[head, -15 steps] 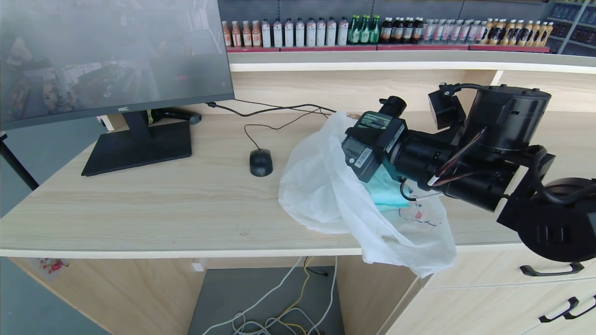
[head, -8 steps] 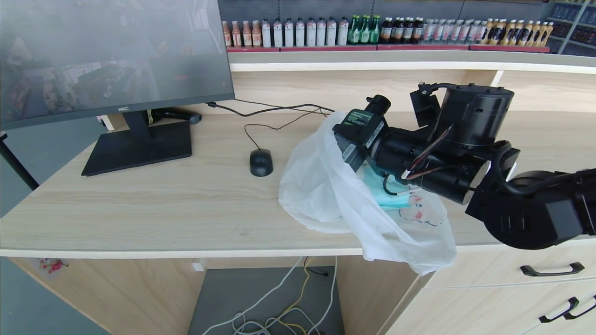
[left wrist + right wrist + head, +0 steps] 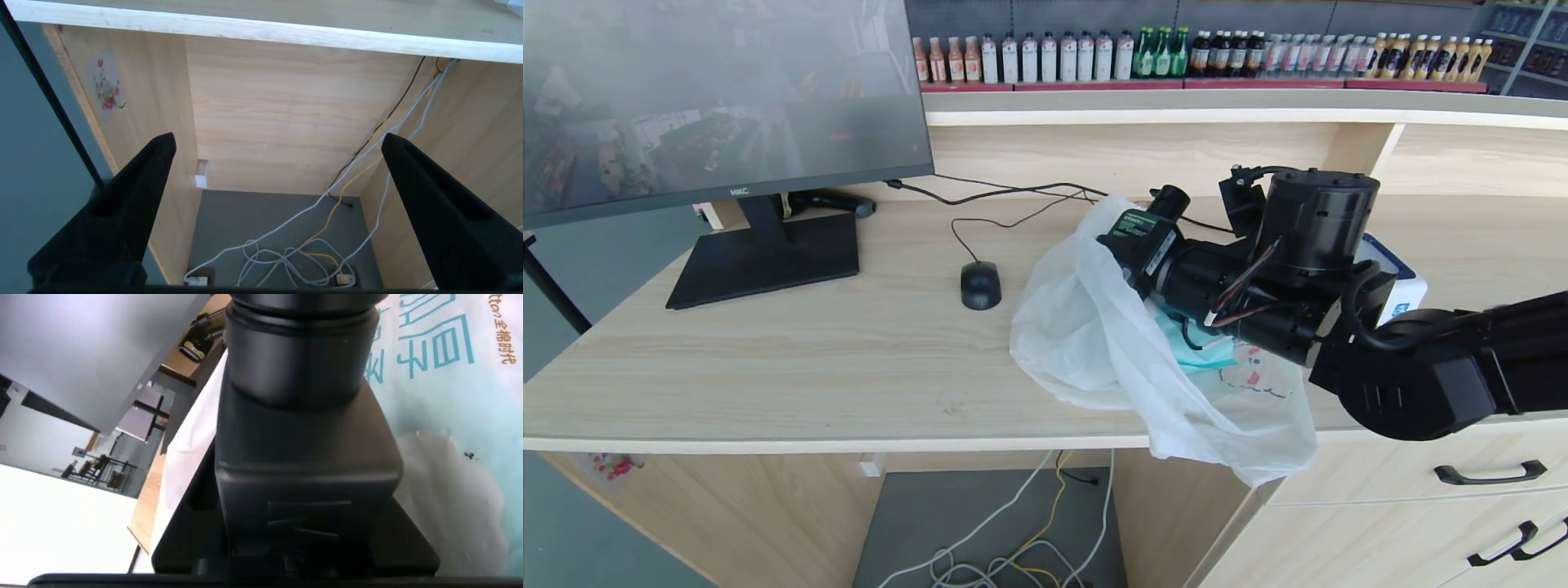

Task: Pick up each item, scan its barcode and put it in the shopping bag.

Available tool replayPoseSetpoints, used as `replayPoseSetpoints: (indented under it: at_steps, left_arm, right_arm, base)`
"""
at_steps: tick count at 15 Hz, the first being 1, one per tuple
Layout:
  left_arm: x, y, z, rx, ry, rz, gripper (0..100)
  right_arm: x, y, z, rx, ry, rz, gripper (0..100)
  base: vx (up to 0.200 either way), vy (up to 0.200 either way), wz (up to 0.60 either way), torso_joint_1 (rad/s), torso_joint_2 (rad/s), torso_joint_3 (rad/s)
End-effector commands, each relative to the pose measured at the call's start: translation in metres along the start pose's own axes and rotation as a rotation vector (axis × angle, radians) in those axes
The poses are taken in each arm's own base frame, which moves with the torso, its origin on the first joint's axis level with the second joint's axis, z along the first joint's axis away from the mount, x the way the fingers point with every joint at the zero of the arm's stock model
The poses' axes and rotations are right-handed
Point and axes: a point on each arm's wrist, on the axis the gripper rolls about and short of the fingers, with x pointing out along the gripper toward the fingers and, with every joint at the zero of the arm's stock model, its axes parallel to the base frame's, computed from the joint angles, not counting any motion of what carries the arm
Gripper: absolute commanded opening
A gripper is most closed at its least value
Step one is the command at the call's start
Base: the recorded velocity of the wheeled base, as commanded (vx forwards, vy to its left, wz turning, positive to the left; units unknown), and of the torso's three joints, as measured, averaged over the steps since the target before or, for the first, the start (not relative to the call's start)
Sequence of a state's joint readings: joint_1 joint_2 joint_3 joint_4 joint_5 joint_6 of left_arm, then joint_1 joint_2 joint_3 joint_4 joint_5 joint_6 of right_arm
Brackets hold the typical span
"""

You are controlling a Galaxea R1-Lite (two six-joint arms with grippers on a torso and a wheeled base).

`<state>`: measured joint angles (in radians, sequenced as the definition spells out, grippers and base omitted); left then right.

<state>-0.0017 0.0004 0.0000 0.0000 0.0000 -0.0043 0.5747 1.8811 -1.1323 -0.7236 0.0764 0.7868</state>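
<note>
Head view: the tip of the right gripper is being hidden inside the one shopping bag on the surface; one teal package is being half covered within. Left wrist view: the jaws of the left gripper are being held released. Right wrist view: the teal package is being cut off; the right jaws' state cannot be told.

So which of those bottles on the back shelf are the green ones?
The small cluster of green bottles mid-row, between the white bottles and the dark bottles.
</note>
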Motion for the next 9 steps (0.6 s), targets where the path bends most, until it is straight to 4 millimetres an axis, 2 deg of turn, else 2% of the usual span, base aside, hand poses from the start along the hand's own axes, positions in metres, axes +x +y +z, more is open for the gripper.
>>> replayPoseSetpoints:
  at_steps: [1,9]
  left_arm:
    - [0.0000,0.0000,0.0000,0.000,0.000,0.000,100]
    - [0.0000,0.0000,0.0000,0.001,0.000,0.000,100]
  right_arm:
    - [0.0038,-0.0043,-0.0042,0.001,0.013,-0.012,0]
    - [0.0060,-0.0105,-0.0097,0.004,0.020,-0.038,0]
  base:
    - [0.000,0.000,0.00,0.000,0.00,0.000]
    - [0.000,0.000,0.00,0.000,0.00,0.000]
